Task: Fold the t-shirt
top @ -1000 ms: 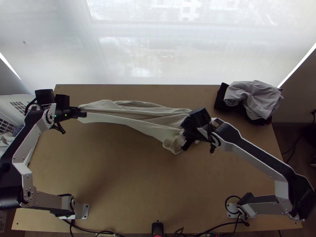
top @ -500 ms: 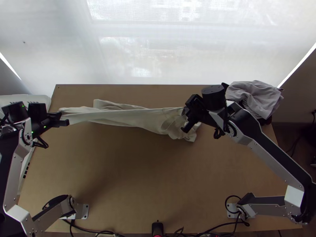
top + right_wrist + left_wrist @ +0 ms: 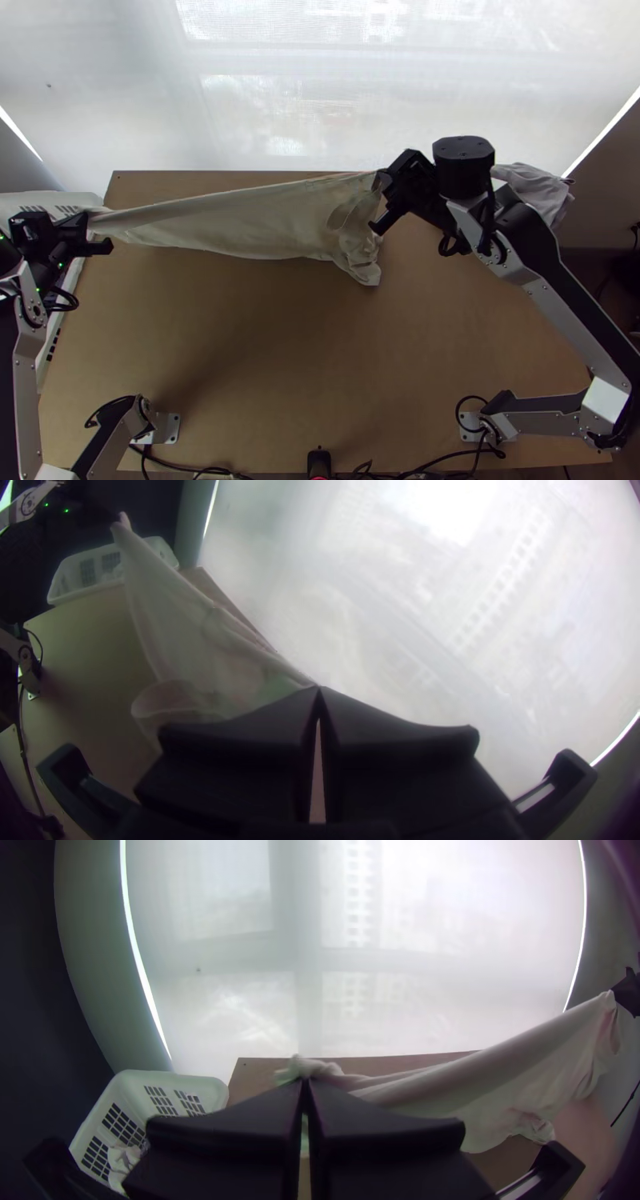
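While the left arm draws outward: its gripper has slid farther off to the left, now near the white basket.
T-shirt: and it opens up! Strung between the 2 grippers over the far part of the table, the narrow band of 0.5 s ago is a broader sheet, lower edge sagging, 1 bunched flap dangling at the right.
Right arm: up toward the window it has gone, taking the cloth with it.
Fold: none made on purpose yet, I'd judge; this looks like stretching before laying flat, and that flap could land doubled under.
Left fingers: clenched together, 1 gathered end of shirt pinched at the tips.
Right fingers: pressed together too, grasping the shirt by 1 upper corner, the cloth trailing from the tips.
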{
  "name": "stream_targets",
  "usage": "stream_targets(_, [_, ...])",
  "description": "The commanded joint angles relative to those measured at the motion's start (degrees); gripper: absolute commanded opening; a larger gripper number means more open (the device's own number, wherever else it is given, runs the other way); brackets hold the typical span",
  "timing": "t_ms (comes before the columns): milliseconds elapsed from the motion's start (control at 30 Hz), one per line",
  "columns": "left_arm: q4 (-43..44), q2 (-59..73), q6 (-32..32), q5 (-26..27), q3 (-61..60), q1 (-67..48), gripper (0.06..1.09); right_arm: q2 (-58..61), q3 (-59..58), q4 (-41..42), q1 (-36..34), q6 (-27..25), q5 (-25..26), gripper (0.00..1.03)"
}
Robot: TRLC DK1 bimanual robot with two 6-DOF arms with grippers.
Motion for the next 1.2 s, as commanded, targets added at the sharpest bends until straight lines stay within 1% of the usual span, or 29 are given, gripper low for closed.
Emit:
stream_targets(0, [4.72,3.09,-2.17,-0.51,3.64,-1.42,0.09,0.54,4.06,4.06,-1.78,-1.71,2.35,0.03])
stream_targets(133, [7.98,8.36,-3.49,-1.65,7.86,-2.91,0.09,1.42,5.64,6.79,-2.57,-2.76,3.93,0.03])
stream_targets(200, [9.56,11.7,-4.28,-2.44,10.76,-3.7,0.09,1.68,6.08,10.39,-2.92,-4.08,4.55,0.03])
stream_targets(433, [10.26,23.21,-6.04,-5.52,26.32,-7.66,0.09,3.97,10.3,19.45,-4.68,-8.56,6.13,0.03])
stream_targets(567, [11.84,29.89,-6.66,-8.69,35.28,-10.03,0.09,5.11,10.48,26.56,-6.08,-12.17,7.19,0.03])
stream_targets(633, [14.04,32.97,-6.74,-11.06,39.33,-11.52,0.09,5.9,10.65,30.26,-6.7,-13.4,7.54,0.03])
stream_targets(700, [14.48,35.96,-7.09,-12.82,44.34,-12.31,0.09,6.52,10.92,33.6,-7.14,-14.63,7.63,0.03])
stream_targets(800, [16.15,38.33,-9.2,-14.93,49.96,-12.93,0.09,7.05,10.83,40.36,-7.66,-16.03,8.5,0.03])
stream_targets(867, [17.2,38.42,-10.17,-15.45,51.89,-13.19,0.09,7.13,10.21,47.04,-8.37,-17.7,10.0,0.02])
stream_targets(933, [17.56,37.54,-11.14,-16.07,53.21,-13.28,0.09,7.13,9.42,53.9,-8.9,-20.87,10.97,0.02])
stream_targets(967, [17.64,36.84,-11.58,-16.24,53.56,-13.19,0.09,7.22,9.6,55.39,-9.16,-21.83,10.97,0.02])
stream_targets(1100, [17.38,33.06,-11.49,-16.33,52.33,-13.02,0.09,7.4,10.12,55.66,-10.04,-23.24,10.88,0.02])
stream_targets(1167, [17.38,30.51,-10.7,-16.24,48.03,-12.67,0.09,6.08,7.22,55.57,-10.13,-23.24,10.97,0.02])
